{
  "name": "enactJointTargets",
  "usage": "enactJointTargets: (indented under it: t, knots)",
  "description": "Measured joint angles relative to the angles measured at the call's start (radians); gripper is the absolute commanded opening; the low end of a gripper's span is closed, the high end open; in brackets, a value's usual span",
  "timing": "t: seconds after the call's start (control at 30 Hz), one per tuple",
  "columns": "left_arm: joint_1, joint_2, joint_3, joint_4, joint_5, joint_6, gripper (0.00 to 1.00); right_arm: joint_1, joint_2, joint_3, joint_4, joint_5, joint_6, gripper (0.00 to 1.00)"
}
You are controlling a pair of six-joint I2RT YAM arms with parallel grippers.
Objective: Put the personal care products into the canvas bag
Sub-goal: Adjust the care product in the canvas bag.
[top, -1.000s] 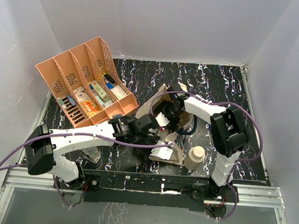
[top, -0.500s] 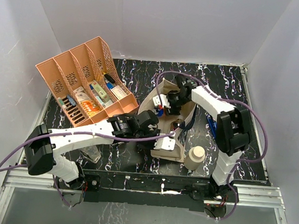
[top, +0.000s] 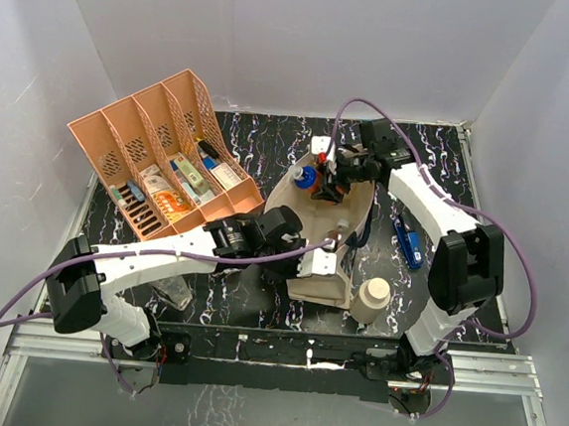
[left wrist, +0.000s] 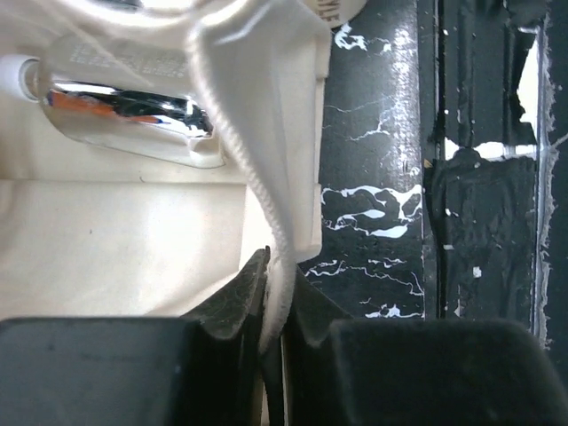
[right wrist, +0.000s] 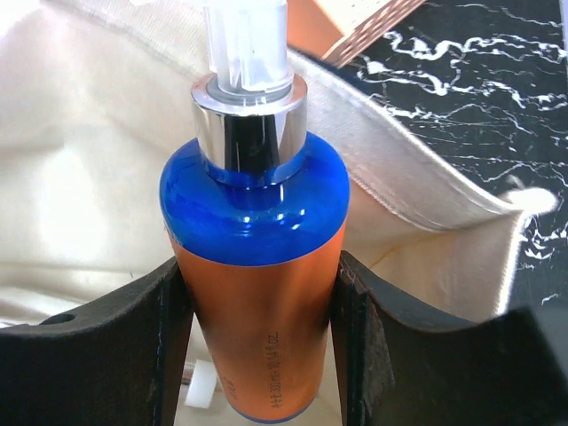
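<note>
The mouth of the canvas bag (top: 322, 291) had spread wider, with the left claw (left wrist: 275, 275) pinched shut on its near rim. The right claw (right wrist: 257, 293) had swung from the bag's middle to its far end, clamped around a blue-and-orange spray bottle (right wrist: 253, 213) over the opening, probably ready to drop it in.

There are two arms, a left arm (top: 151, 259) and a right arm (top: 433, 201). There is one bag (top: 332, 292) and one orange tray (top: 197, 101) with four slots. There is one blue and orange bottle (right wrist: 257, 266), one cream bottle (top: 370, 300) and one flat blue thing (top: 409, 242).
</note>
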State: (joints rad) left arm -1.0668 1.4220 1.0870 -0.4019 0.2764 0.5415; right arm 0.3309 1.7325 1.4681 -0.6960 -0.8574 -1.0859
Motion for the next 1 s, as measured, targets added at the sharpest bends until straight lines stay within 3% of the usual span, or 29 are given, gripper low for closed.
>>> enactJointTargets:
  t: [0.3, 0.37, 0.6, 0.83, 1.0]
  knots:
    - [0.021, 0.049, 0.185, 0.025, -0.079, -0.070, 0.75, -0.059, -0.185, -0.186, 0.272, -0.005, 0.384, 0.08]
    - [0.026, 0.056, 0.236, 0.036, -0.087, -0.094, 0.84, -0.060, -0.229, -0.221, 0.305, 0.006, 0.443, 0.08]
    - [0.069, 0.053, 0.345, 0.044, -0.085, -0.219, 0.90, -0.071, -0.294, -0.237, 0.373, 0.041, 0.600, 0.08]
    - [0.244, -0.012, 0.367, 0.035, -0.119, -0.394, 0.95, -0.096, -0.328, -0.283, 0.423, 0.092, 0.742, 0.08]
    - [0.274, -0.031, 0.466, 0.038, -0.139, -0.478, 0.92, -0.097, -0.359, -0.315, 0.423, 0.107, 0.786, 0.08]
